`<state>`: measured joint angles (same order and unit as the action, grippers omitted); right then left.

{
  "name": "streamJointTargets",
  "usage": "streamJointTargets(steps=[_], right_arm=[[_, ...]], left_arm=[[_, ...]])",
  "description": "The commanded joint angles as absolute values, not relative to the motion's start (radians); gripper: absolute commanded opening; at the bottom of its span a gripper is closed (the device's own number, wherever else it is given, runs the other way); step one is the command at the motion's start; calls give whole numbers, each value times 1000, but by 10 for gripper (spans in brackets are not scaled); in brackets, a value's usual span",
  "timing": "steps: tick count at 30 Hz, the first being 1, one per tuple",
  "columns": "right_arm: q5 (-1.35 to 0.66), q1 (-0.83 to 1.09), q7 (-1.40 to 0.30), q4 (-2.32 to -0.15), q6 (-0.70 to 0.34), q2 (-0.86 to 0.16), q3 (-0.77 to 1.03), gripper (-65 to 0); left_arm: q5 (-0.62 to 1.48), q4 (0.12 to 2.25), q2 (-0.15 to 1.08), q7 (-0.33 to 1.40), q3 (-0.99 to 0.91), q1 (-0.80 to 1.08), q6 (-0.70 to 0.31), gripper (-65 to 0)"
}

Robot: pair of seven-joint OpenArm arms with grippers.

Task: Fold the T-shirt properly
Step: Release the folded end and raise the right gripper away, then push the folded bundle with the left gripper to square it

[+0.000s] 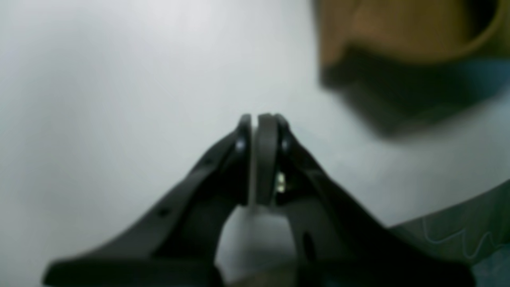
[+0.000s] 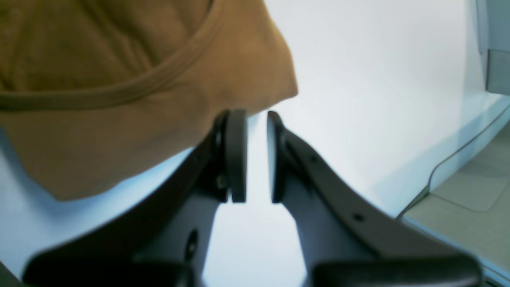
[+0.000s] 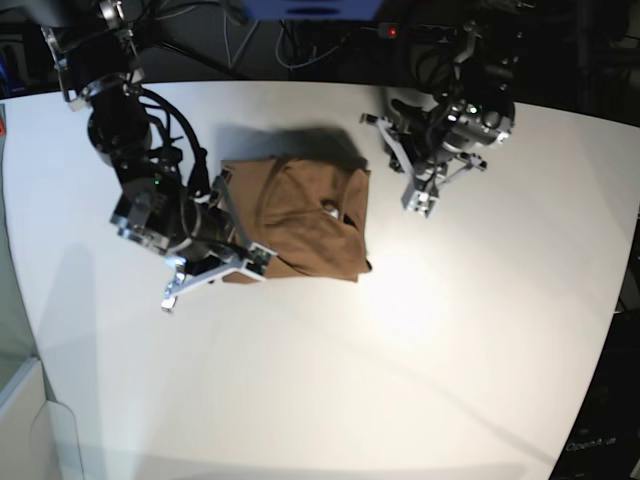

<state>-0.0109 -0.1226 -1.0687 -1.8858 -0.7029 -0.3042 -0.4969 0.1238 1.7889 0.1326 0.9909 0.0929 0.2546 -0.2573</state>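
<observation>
The brown T-shirt (image 3: 300,218) lies folded into a rough rectangle on the white table (image 3: 420,380), its neckline showing on top. My right gripper (image 3: 215,270) hovers well above the shirt's front-left corner. In the right wrist view the right gripper (image 2: 257,115) is open, with a narrow gap and only bare table between the pads. The T-shirt (image 2: 139,79) sits just beyond and left of its left finger. My left gripper (image 3: 418,200) stands right of the shirt, apart from it. In the left wrist view the left gripper (image 1: 259,117) is shut on nothing, and the blurred T-shirt (image 1: 398,28) is at upper right.
The table edge (image 2: 438,175) and the floor beyond it run along the right of the right wrist view. Cables and dark equipment (image 3: 300,30) crowd the far side of the table. A pale panel (image 3: 30,420) stands at the near left corner.
</observation>
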Motion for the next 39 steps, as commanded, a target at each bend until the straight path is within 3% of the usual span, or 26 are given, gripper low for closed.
streamJointTargets(steps=[1, 11, 21, 34, 39], right_arm=[[-8, -153, -1040, -1888, -698, -320, -492, -575], [-8, -211, -863, -1690, -698, -403, -493, -575], [-8, -314, -769, -1483, -698, -401, -490, -576], [-8, -128, -751, -1494, -698, -397, -487, -576], [-7, -22, -759, -1626, -698, -383, -449, -576]], left_arm=[[133, 1788, 130, 978, 110, 237, -259, -630], [133, 1544, 67, 966, 142, 99, -259, -630], [140, 1445, 54, 966, 114, -56, -259, -630], [134, 1116, -24, 780, 36, -236, -259, -630], [134, 1004, -51, 699, 39, -315, -259, -630]])
